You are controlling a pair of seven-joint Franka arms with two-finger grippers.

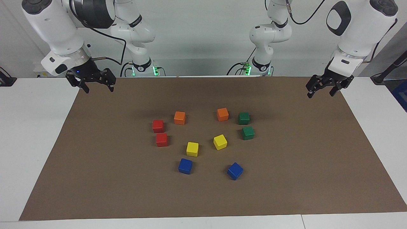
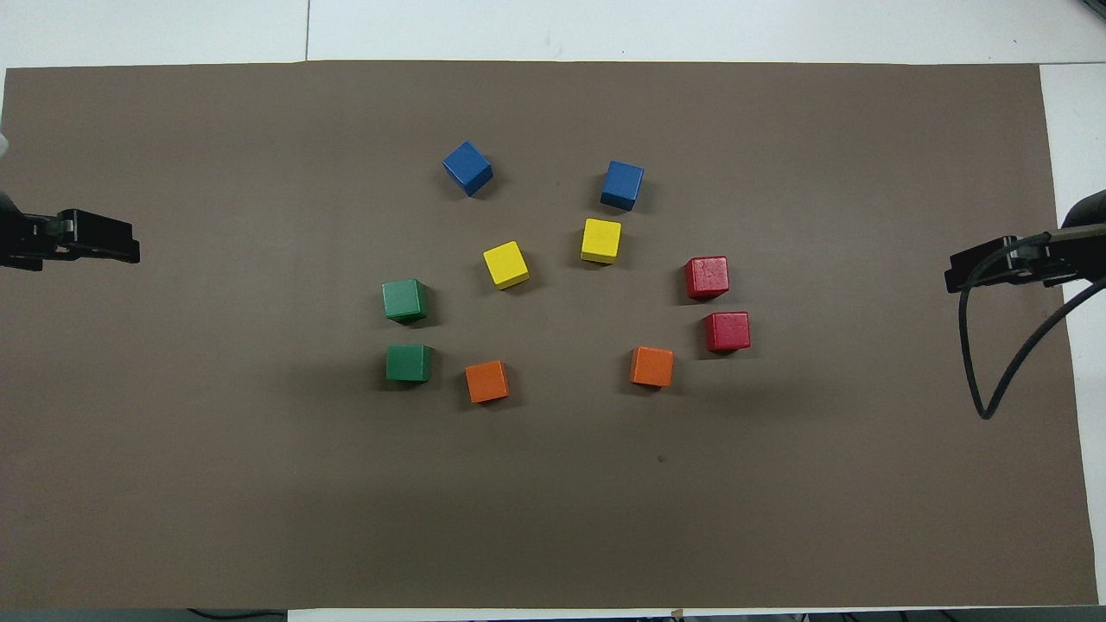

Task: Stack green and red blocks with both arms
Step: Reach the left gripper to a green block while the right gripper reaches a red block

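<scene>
Table (image 1: 38, 133): white, covered across its middle by a brown mat (image 1: 286, 178) on which every cube sits.
Left arm (image 1: 359, 28): hangs over the mat's edge at its own end; left gripper (image 1: 321, 90) spread wide, holding nothing.
Right arm (image 1: 54, 28): mirrors it at the other end; right gripper (image 1: 98, 86) likewise spread wide and empty.
Green blocks (image 1: 244, 118): two, just beside each other, toward the left arm's end of the cluster, one nearer the robots than the other (image 1: 248, 133).
Red blocks (image 1: 158, 126): two, just beside each other toward the right arm's end, the second (image 1: 162, 139) farther from the robots.
Other cubes: orange (image 1: 179, 117), yellow (image 1: 192, 149) and blue (image 1: 185, 166) pairs, lying between and farther out.
Stage: nothing stacked yet; the reach is apparently the step in hand.
Doing it well: each arm should probably take its own side's pair, descend squarely over one cube with fingers aligned to its flat faces, and avoid nudging the close neighbour or the nearby orange cube.
</scene>
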